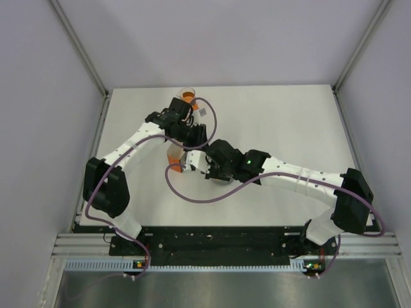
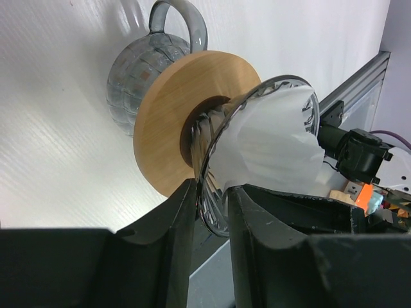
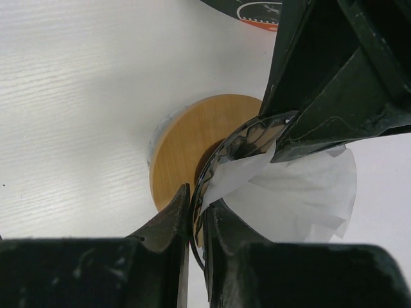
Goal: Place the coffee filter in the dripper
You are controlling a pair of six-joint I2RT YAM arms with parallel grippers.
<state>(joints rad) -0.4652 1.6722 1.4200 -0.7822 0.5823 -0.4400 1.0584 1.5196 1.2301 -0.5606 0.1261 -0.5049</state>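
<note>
L pincer [image 2: 210,190] is partly open: its 2 black fingers [image 2: 168,234] stand a little apart w/ the glass rim of the dripper [image 2: 207,135] running thru the gap btwn them, one finger outside the glass, the other inside the mouth; can't tell if either pad actually presses the rim. R pincer [image 3: 197,196] is all but closed, nipping the same rim at another spot, w/ only a thin slit btwn its fingers [image 3: 164,231] and the glass edge in it. The coffee filter [image 2: 270,147] is in the dripper: white paper, crumpled, lining the cone just past the L tips on the inner-finger side, its top edge about level w/ the rim. In the R wrist view the paper starts right at the inner fingertip and spreads away to that side; whether the R fingers pinch paper along w/ the glass can't be told. The dripper's round wooden collar [image 2: 164,128] sits beyond both sets of tips, on the outer-finger side. Beyond the collar, farther from the L tips, is a ribbed glass jug [image 2: 131,83] w/ a loop handle, on the white table [image 2: 58,167]. L fingers also show in the R wrist view, top right, farther along the rim from the R tips. From above, both pincers meet mid-table, tips close together.
</note>
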